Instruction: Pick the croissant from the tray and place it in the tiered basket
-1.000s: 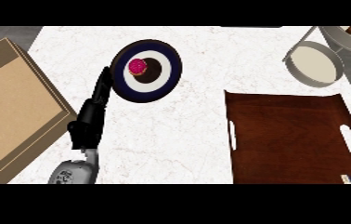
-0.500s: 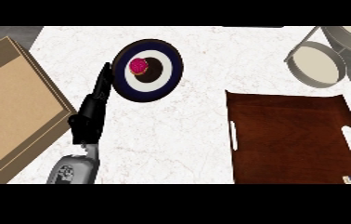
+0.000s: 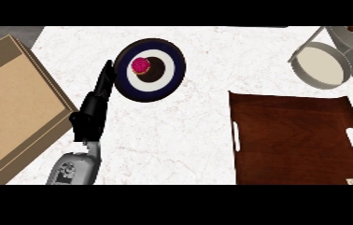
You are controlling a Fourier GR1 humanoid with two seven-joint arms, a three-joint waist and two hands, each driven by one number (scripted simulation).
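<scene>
A dark brown wooden tray (image 3: 293, 140) lies at the lower right of the white marble counter; no croissant shows on it or anywhere else. The tiered basket (image 3: 318, 63) with its round pale shelf and grey wire frame stands at the upper right, its shelf bare. My left hand (image 3: 95, 108) rests at the left with straight fingers pointing up beside a plate, holding nothing. My right hand does not show.
A round plate (image 3: 150, 70) with dark blue and white rings holds a small pink cupcake (image 3: 142, 65) just right of my left fingertips. A tan wooden board (image 3: 24, 98) lies along the counter's left edge.
My left forearm has shifted slightly up and to the right at the lower edge; the hand has moved slightly up too, and everything else stays as before.
</scene>
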